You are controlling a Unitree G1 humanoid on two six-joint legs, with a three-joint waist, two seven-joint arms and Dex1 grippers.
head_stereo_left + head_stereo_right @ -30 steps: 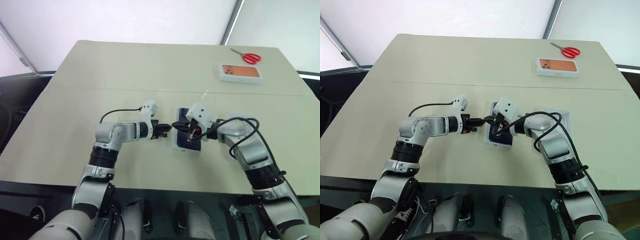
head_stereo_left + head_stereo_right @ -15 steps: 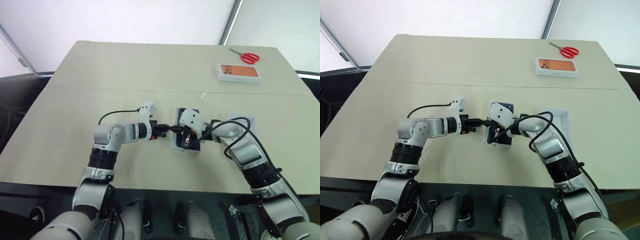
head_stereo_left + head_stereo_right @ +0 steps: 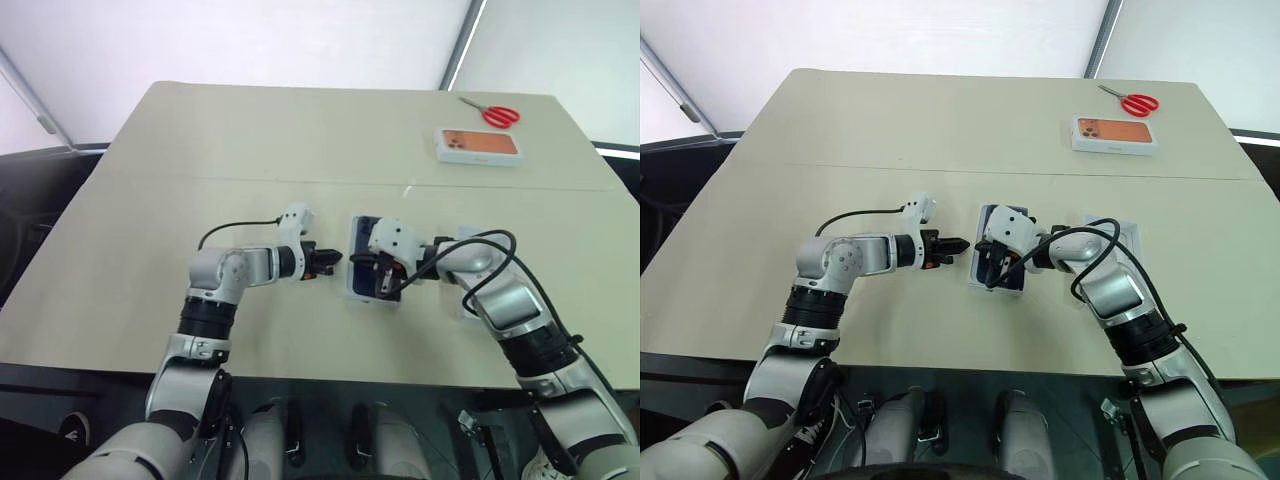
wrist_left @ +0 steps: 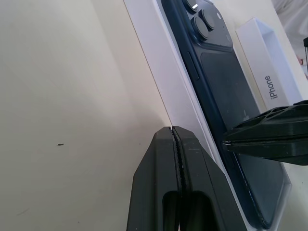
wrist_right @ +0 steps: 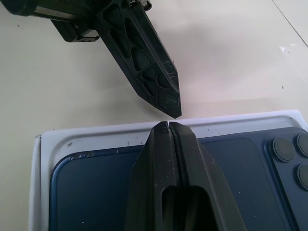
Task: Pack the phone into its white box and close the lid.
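phone [image 5: 159, 180] sits in white box [image 5: 96, 134]; we see right gripper [image 5: 166, 126], fingers together, has rolled over it since earlier; left gripper [image 4: 173, 131] pinched together beside; lid [image 4: 269, 77] next.

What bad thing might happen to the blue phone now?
The slim dark navy-blue phone lies in the shallow white cardboard box. The shut right end effector hangs right over its glossy back, so pressing down might scratch it. The shut left end effector sits at the box's side and might nudge the box across the beige table.
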